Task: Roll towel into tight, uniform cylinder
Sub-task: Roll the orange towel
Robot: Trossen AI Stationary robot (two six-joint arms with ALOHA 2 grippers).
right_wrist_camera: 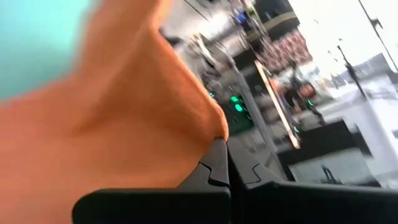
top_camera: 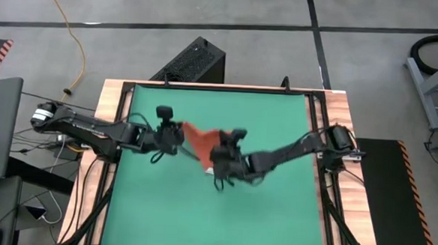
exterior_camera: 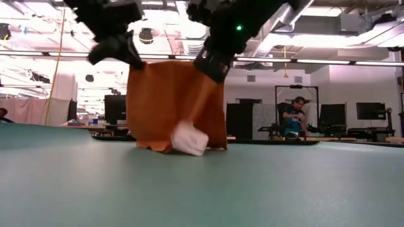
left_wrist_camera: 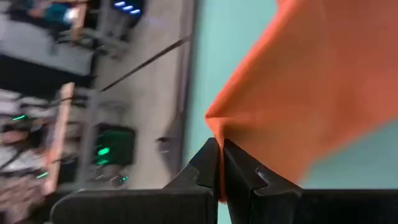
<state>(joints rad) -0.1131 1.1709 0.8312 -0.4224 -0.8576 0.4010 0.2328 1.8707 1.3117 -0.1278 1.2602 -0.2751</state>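
Both hands pinch the towel (exterior_camera: 170, 107) by its top corners, my left hand (left_wrist_camera: 219, 163) and right hand (right_wrist_camera: 224, 163), hanging it above the bench (exterior_camera: 284, 183) to straighten before rolling.

Orange-red towel (exterior_camera: 170, 107), white tag (exterior_camera: 189, 140), green table (top_camera: 274, 215)
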